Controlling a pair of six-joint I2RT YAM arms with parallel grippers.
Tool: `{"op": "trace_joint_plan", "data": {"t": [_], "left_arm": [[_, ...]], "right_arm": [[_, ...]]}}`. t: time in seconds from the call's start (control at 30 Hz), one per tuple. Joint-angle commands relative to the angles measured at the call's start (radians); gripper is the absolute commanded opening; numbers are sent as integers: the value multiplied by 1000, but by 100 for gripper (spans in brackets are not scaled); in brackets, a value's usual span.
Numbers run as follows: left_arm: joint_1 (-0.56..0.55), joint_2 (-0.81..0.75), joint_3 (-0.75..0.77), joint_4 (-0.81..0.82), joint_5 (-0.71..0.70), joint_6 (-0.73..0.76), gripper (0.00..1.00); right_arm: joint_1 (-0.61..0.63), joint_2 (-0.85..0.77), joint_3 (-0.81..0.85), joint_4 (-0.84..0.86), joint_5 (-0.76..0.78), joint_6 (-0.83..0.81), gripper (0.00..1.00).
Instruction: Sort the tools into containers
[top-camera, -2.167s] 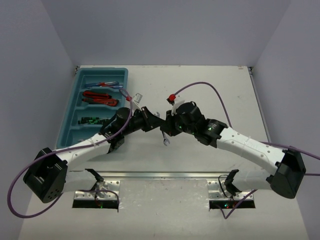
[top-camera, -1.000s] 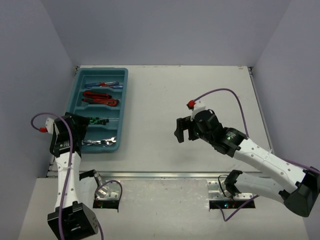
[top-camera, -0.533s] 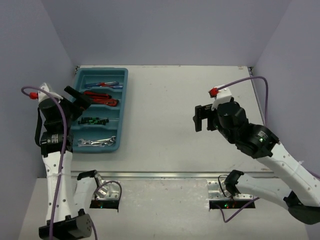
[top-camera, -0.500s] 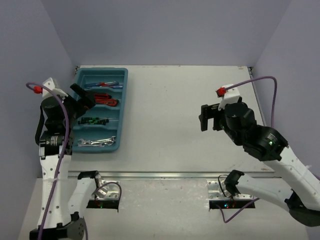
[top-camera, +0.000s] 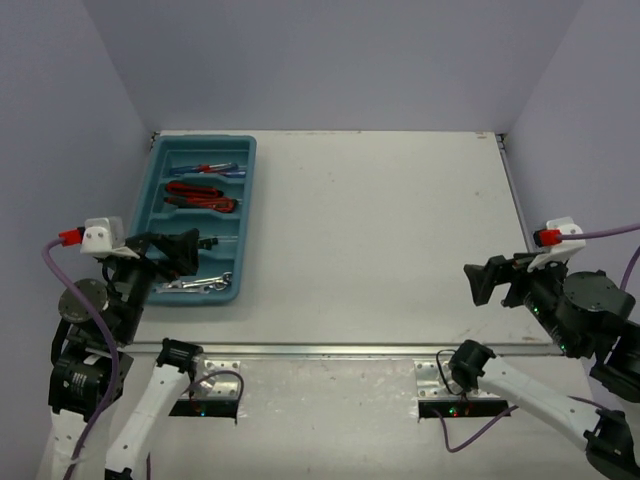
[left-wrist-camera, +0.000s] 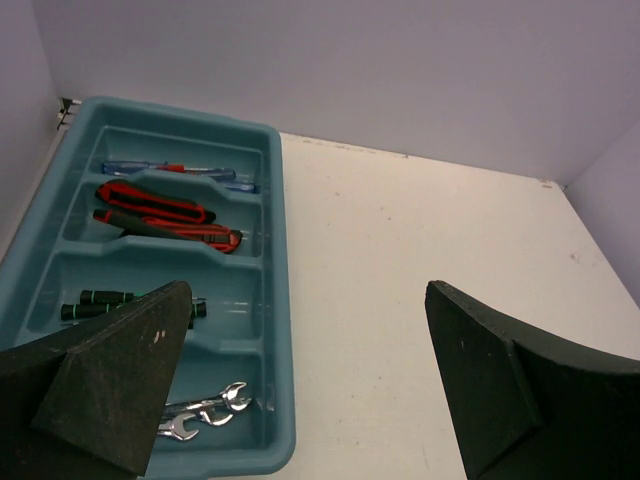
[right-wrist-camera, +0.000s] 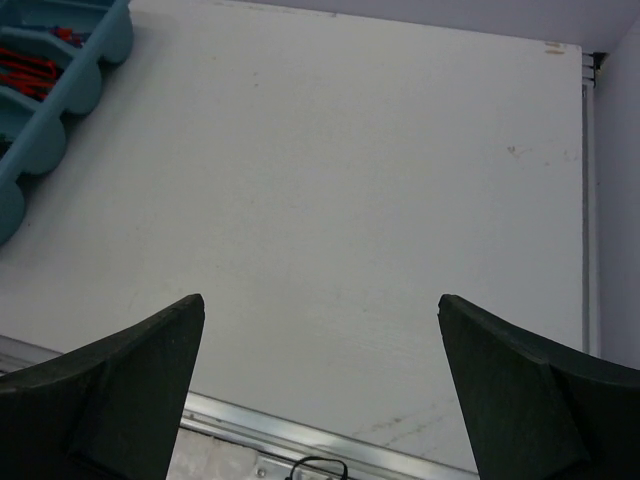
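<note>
The teal container tray (top-camera: 249, 190) (left-wrist-camera: 275, 300) lies at the table's left. Its compartments hold, from the far end, blue and red screwdrivers (top-camera: 205, 169) (left-wrist-camera: 170, 170), red-and-black utility knives (top-camera: 200, 196) (left-wrist-camera: 160, 210), black-green screwdrivers (top-camera: 205, 241) (left-wrist-camera: 110, 298) and silver wrenches (top-camera: 205, 284) (left-wrist-camera: 205, 408). My left gripper (top-camera: 178, 252) (left-wrist-camera: 308, 290) hangs open and empty, high over the tray's near end. At the near right, my right gripper (top-camera: 492, 282) (right-wrist-camera: 321, 300) is open and empty above bare table. The right wrist view catches only the tray's corner (right-wrist-camera: 60, 90).
A metal rail (top-camera: 330, 349) (right-wrist-camera: 300, 430) runs along the table's near edge. Grey walls close in the left, far and right sides. Purple cables trail from both wrists.
Both arms have drawn apart. The left gripper rose and swung left to the tray's near end. The right gripper swung far right. Both opened.
</note>
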Motion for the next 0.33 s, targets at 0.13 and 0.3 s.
{"op": "trace_joint_plan", "data": {"t": [0.13,0.3], "left_arm": [[-11,-53,-36,17,-12,36,100],[-11,-60,-50,25,-57,32,100]], "right_arm": [[-7,-113,-119,4,65,-8,99],[-7,-121,-147,18,111,2,99]]}}
